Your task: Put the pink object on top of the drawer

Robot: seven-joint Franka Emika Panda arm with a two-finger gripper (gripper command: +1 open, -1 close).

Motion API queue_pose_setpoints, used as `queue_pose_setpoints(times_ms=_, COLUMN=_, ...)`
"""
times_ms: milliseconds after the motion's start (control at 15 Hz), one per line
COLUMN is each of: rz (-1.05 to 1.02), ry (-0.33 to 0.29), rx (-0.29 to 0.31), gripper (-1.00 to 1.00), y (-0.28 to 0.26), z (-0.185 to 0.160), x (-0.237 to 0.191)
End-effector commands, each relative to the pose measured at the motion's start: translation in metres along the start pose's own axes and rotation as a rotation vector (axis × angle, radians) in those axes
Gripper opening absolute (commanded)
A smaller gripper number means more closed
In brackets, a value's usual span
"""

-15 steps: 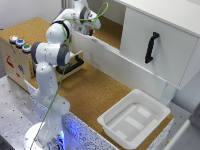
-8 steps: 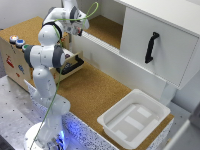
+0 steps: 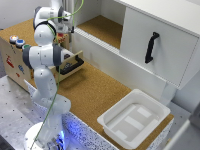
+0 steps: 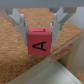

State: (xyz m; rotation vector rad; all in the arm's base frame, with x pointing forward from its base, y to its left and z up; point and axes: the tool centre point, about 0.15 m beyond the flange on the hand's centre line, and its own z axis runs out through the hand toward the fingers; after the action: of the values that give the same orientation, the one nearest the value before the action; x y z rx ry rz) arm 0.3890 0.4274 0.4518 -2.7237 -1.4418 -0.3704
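Note:
In the wrist view my gripper point(image 4: 40, 32) is shut on the pink object point(image 4: 41, 41), a small pink cube with a black letter A, held between both fingers point(image 4: 19, 21) above a cork surface. In the exterior view the gripper point(image 3: 63, 34) hangs above the back of the plywood box point(image 3: 11, 60); the pink object point(image 3: 60, 35) shows only as a tiny red spot at its tip. The drawer point(image 3: 75, 64), with its black bar handle, is pulled open and partly hidden behind my arm. Red point(image 3: 13, 38) and blue point(image 3: 20, 43) buttons sit on the box top.
A large white cabinet point(image 3: 165, 45) with a black handle point(image 3: 151, 47) stands at the exterior view's right. A white plastic tub point(image 3: 134, 117) sits on the cork table near the front. A low white wall point(image 3: 107, 60) runs behind the drawer.
My gripper has moved toward the exterior view's left and downward with the pink object, from near the cabinet opening to above the plywood box.

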Motion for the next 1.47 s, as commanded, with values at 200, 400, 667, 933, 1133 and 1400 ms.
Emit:
queue_pose_setpoints(times_ms=200, rz=-0.418, ry=0.004, rx=0.205, gripper=-1.00, y=-0.033, z=0.013, x=0.024)
queue_pose_setpoints(times_ms=400, rz=-0.481, ry=0.042, rx=0.304, gripper=-1.00, y=-0.028, z=0.016, x=0.019)
queue_pose_setpoints(times_ms=667, rz=-0.565, ry=0.082, rx=0.353, gripper=1.00, y=-0.035, z=0.017, x=0.023)
queue_pose_setpoints(times_ms=933, rz=-0.601, ry=0.078, rx=0.320, gripper=1.00, y=-0.035, z=-0.006, x=0.026)
queue_pose_setpoints(times_ms=1133, rz=-0.605, ry=0.060, rx=0.307, gripper=1.00, y=-0.039, z=-0.015, x=0.027)
queue_pose_setpoints(times_ms=1400, rz=-0.539, ry=0.026, rx=0.272, gripper=1.00, y=-0.040, z=-0.026, x=0.032)
